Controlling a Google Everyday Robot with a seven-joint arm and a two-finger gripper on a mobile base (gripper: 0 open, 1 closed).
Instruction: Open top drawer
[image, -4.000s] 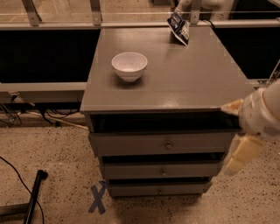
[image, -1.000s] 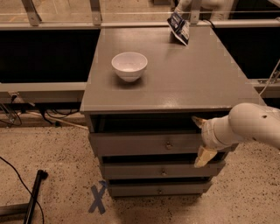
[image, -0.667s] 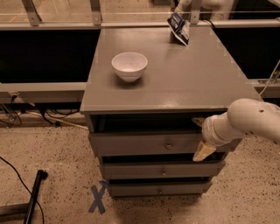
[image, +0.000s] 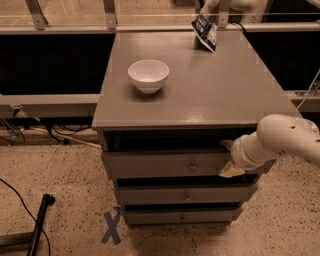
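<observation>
The top drawer (image: 160, 165) is the upper grey front of three in the grey cabinet, with a small round metal knob (image: 193, 166) at its centre. A dark gap shows above the front. My gripper (image: 228, 158), on a white arm coming in from the right, is at the right part of the top drawer's front, to the right of the knob. Its beige fingers (image: 230, 171) stand apart, one above the other, and hold nothing. I cannot tell if they touch the front.
A white bowl (image: 148, 75) and a dark snack bag (image: 205, 31) stand on the cabinet top (image: 210, 90). Two lower drawers (image: 185, 196) sit beneath. A blue X (image: 112, 226) marks the speckled floor, and a black pole (image: 39, 225) lies at lower left.
My arm has come in from the right edge to the front of the top drawer. In the last second it has shifted only slightly. The drawer front has not visibly moved.
</observation>
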